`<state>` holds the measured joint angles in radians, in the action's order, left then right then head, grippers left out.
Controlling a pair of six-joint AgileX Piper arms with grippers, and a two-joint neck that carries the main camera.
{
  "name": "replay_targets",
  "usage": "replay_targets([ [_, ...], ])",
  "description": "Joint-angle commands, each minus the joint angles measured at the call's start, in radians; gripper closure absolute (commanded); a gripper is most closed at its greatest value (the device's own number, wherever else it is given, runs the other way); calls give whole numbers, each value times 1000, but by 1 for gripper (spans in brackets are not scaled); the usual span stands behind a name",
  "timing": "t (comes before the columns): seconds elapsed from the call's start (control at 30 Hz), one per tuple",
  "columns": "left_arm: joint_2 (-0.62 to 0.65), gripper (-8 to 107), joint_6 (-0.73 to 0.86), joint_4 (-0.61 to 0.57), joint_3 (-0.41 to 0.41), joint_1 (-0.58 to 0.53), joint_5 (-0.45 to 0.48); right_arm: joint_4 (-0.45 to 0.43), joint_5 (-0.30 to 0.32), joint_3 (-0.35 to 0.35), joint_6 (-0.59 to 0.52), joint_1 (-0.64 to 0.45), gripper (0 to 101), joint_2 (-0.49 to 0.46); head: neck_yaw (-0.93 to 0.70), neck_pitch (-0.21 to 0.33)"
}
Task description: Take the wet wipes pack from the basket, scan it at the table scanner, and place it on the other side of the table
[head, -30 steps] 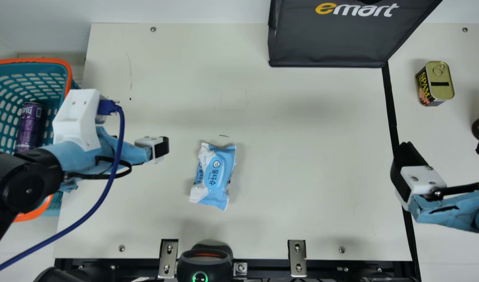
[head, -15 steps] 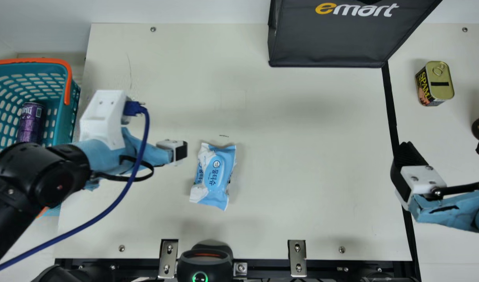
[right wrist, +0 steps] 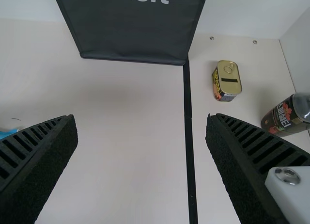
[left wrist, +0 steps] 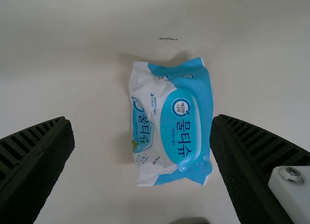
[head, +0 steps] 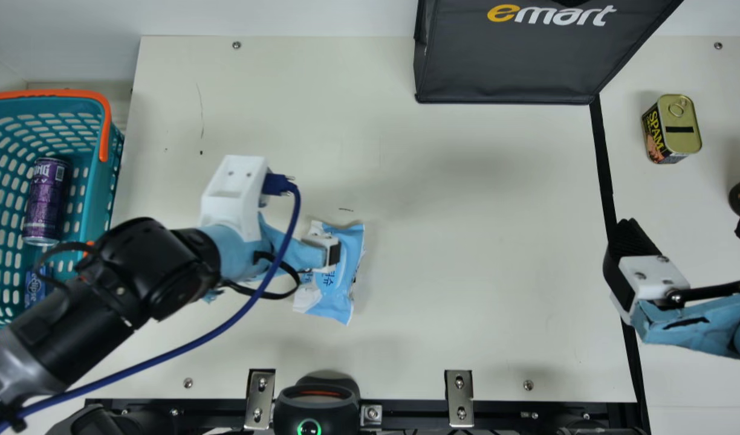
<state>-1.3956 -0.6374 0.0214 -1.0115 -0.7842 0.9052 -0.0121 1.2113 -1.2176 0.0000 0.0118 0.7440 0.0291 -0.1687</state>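
From the main view's centre, we list: nine o'clock, basket [head: 95, 181], with purple can [head: 45, 202], probably awaiting scanning. Between six and seven, scanner [head: 317, 406], at the table [head: 467, 272] edge, handy for passing goods. Seven, wipes [head: 331, 305], lying on the table, perhaps next to be picked up. Over them, left gripper [left wrist: 142, 121], fingers apart, we judge to take both sides. Past three, right gripper [right wrist: 141, 119], fingers apart, likely kept clear. Changed: left gripper, from beside the wipes to over them; wipes unmoved.
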Motion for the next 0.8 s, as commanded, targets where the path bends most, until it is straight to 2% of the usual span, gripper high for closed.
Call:
replay_targets([
  [0.0, -21, 9, -28, 8, -8, -27, 6, 0, 0, 0, 0, 0, 6, 0, -2, 30],
  [0.4, -139, 9, -138, 53, -57, -135, 32, 0, 0, 0, 0, 0, 6, 0, -2, 30],
  [0.77, -224, 9, -172, 49, -80, -153, 39, 0, 0, 0, 0, 0, 6, 0, -2, 30],
])
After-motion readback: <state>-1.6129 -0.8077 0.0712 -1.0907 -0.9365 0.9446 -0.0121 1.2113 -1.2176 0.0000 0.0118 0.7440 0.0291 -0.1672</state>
